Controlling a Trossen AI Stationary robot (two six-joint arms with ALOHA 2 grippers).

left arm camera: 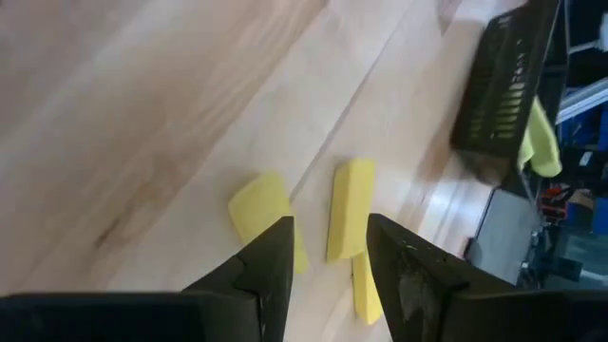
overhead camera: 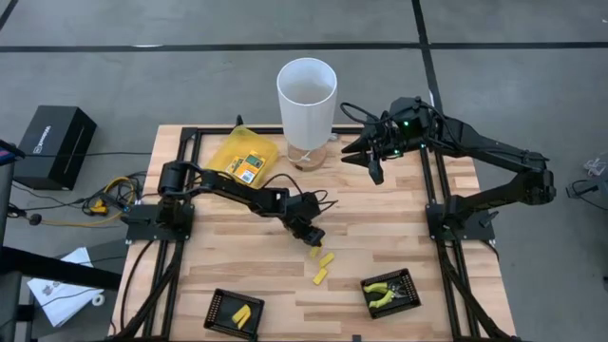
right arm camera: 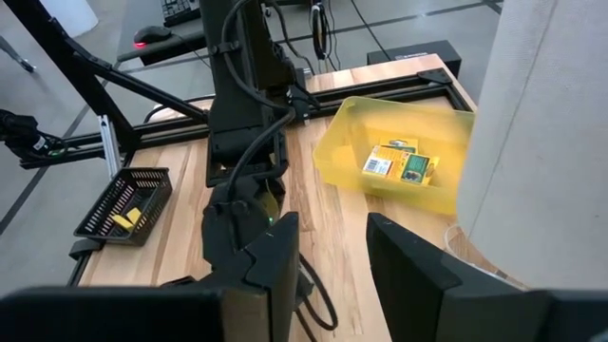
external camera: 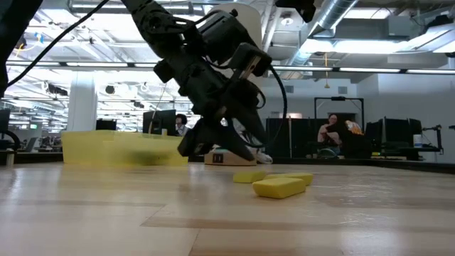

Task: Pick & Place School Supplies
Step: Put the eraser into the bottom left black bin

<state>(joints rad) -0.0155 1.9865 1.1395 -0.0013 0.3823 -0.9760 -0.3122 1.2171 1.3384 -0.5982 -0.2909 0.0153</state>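
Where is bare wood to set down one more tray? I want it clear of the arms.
Free: the front strip between the left black tray and the right black tray, and the patch between the yellow pieces and the right arm's base. Crowded: mid-table under the left gripper, and the back around the white cylinder and yellow bin.

Pale wooden bench (overhead camera: 380, 228) with smooth planks; matt yellow oblong pieces (left arm camera: 350, 220); translucent yellow plastic bin (right arm camera: 399, 152); black slotted plastic tray (overhead camera: 234, 312).

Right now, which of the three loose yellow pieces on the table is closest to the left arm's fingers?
The yellow piece at the cluster's upper-left, right below the left gripper; the other two lie farther toward the trays.
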